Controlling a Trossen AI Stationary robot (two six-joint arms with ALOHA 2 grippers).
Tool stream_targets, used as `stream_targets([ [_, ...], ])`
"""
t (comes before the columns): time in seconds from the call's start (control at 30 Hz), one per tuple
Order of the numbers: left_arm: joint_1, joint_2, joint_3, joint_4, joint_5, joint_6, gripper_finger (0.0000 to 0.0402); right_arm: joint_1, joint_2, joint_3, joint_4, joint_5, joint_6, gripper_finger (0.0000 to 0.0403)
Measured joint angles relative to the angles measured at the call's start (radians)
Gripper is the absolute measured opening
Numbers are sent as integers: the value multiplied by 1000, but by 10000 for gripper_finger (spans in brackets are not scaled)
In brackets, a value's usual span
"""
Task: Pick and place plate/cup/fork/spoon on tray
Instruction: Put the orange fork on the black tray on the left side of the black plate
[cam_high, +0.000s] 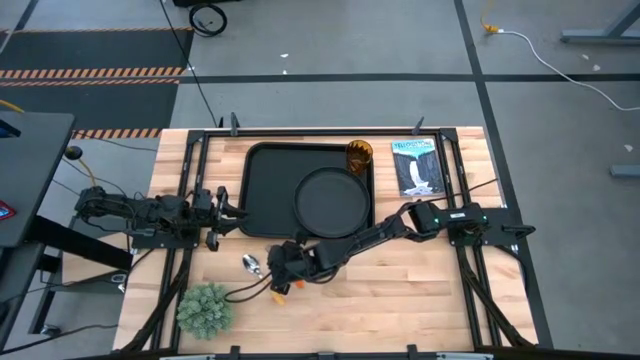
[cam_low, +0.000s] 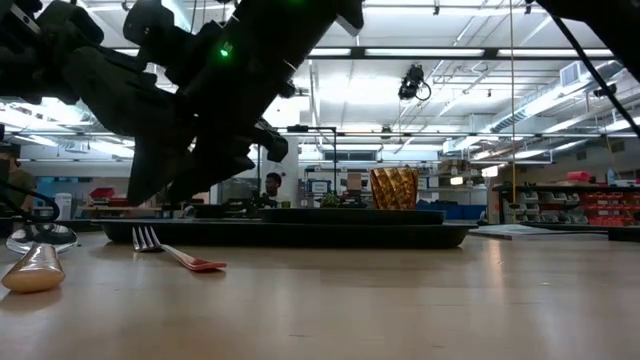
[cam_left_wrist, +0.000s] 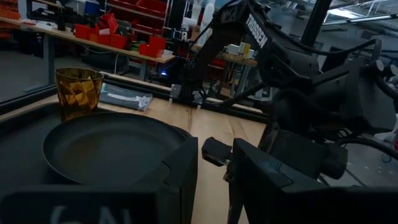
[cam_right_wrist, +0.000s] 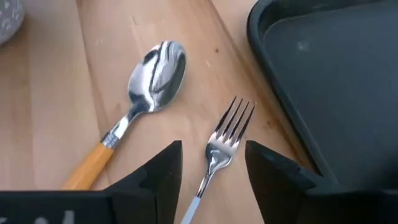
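Observation:
The black tray (cam_high: 262, 170) lies at the table's far middle. The round black plate (cam_high: 333, 203) rests flat on the tray's right half, and the amber cup (cam_high: 360, 155) stands upright in the tray's far right corner. The spoon (cam_right_wrist: 155, 68) and the fork (cam_right_wrist: 229, 127) lie flat on the wood near the tray's near left corner. My right gripper (cam_right_wrist: 213, 152) is open just above the fork, one finger on each side of its neck. My left gripper (cam_left_wrist: 214, 180) is open at the tray's left edge (cam_high: 225, 210).
A green bushy ball (cam_high: 205, 308) sits at the near left of the table. A booklet (cam_high: 418, 167) lies to the right of the tray. Bare wood stretches along the near right. A person (cam_low: 272, 185) stands far off in the room.

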Motion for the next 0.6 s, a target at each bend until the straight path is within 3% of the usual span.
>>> stream_targets([
  [0.3,0,0,0,-3,0,-1,110,15,-3,-130,152,35,-16,184],
  [0.6,0,0,0,-3,0,-6,110,15,-1,-158,158,36,-15,183],
])
